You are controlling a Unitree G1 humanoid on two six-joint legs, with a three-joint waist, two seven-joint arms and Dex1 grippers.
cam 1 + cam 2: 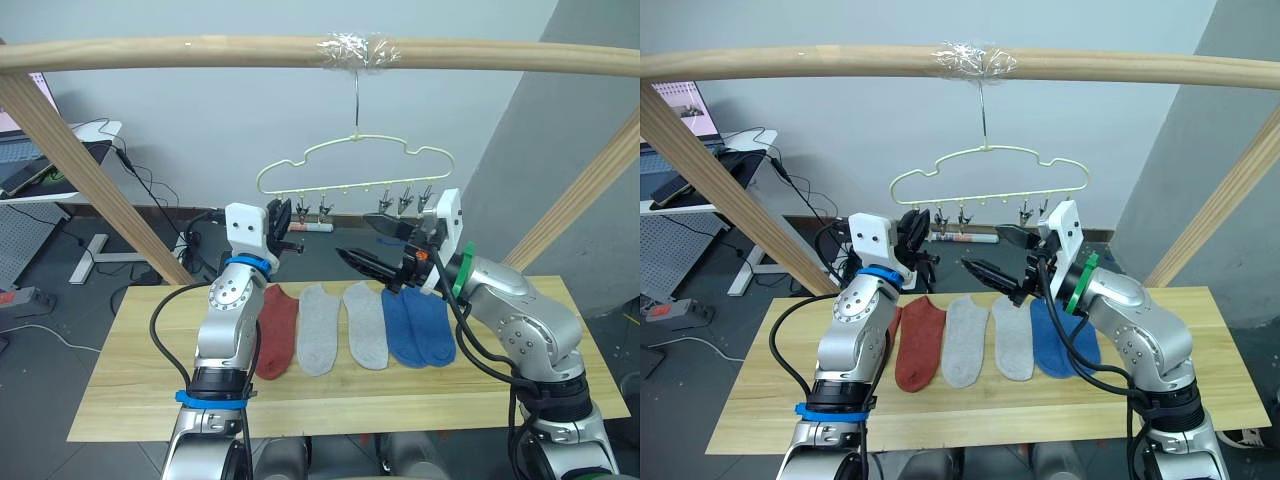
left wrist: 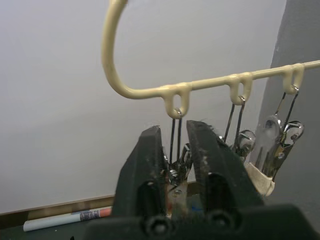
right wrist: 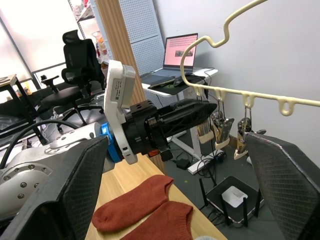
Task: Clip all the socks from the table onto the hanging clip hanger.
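The pale yellow-green clip hanger (image 1: 355,165) hangs by its hook from the pole. My left gripper (image 1: 283,218) is raised at its left end, fingers (image 2: 150,160) shut on the leftmost dark clip (image 2: 175,172). My right gripper (image 1: 375,245) stands wide open under the right-hand clips (image 1: 405,200), with nothing between its fingers (image 3: 75,190). On the table (image 1: 560,350) the socks lie side by side: rust-red ones (image 1: 277,330) partly behind my left arm, two grey (image 1: 320,328) (image 1: 365,325), and blue ones (image 1: 420,328) under my right arm.
A thick wooden pole frame (image 1: 200,52) spans overhead, with slanted legs (image 1: 90,180) at both sides of the table. A desk with a laptop (image 3: 175,55) and an office chair (image 3: 75,55) stand beyond the table's left end.
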